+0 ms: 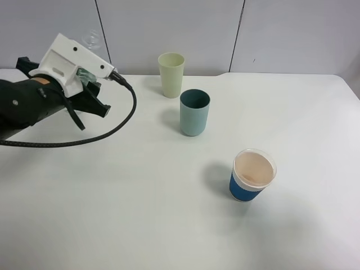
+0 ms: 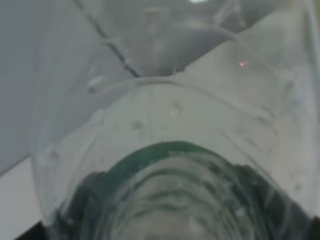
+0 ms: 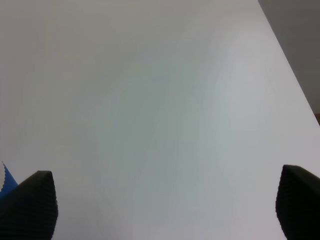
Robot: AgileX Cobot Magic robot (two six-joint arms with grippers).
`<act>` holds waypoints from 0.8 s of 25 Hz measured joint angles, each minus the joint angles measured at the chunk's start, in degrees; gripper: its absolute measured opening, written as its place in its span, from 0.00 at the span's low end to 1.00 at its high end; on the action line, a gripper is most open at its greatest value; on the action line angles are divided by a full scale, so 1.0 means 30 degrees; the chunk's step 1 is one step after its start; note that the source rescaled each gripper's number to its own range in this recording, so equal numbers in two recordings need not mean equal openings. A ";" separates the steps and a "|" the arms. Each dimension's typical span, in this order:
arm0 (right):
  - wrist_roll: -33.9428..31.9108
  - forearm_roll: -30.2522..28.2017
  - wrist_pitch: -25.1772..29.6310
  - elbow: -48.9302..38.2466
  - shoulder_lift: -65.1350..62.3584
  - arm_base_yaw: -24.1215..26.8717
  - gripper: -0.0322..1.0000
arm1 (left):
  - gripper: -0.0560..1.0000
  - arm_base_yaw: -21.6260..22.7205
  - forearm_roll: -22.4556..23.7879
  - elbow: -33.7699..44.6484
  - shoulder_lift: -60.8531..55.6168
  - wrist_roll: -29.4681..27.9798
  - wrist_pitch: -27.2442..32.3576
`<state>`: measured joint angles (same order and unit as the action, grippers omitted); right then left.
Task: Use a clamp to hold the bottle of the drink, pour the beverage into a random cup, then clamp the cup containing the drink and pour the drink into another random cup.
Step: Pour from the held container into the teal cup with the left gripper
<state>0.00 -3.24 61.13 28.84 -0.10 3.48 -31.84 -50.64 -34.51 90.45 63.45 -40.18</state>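
Note:
My left gripper (image 1: 86, 79) is at the far left, raised above the table, shut on a clear plastic bottle (image 1: 91, 39) that sticks up behind it. The bottle (image 2: 175, 150) fills the left wrist view, with a green band low on it. A blue paper cup (image 1: 252, 175) with a white rim and a beige inside stands at the right front. A teal cup (image 1: 194, 112) and a pale yellow-green cup (image 1: 171, 73) stand near the back middle. My right gripper (image 3: 167, 210) is open over bare table. An edge of the blue cup (image 3: 4, 181) shows beside one finger.
The white table (image 1: 140, 214) ends at a grey panelled wall behind the cups. A black cable (image 1: 115, 126) loops from the left arm down over the table. The right arm is out of the exterior high view.

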 joint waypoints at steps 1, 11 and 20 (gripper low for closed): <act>0.0000 0.0000 0.0000 0.0000 0.0000 0.0000 0.80 | 0.12 -0.0276 -0.1007 -0.0582 0.0099 0.1265 0.0177; 0.0000 0.0000 0.0000 0.0000 0.0000 0.0000 0.80 | 0.12 -0.3315 -0.6460 -0.5344 0.3018 0.9127 0.0421; 0.0000 0.0000 0.0000 0.0000 0.0000 0.0000 0.80 | 0.12 -0.3745 -0.6776 -0.7075 0.4544 1.0286 0.0082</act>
<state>0.00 -3.24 61.13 28.84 -0.10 3.48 -43.08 -70.97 -55.74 104.09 94.31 -39.94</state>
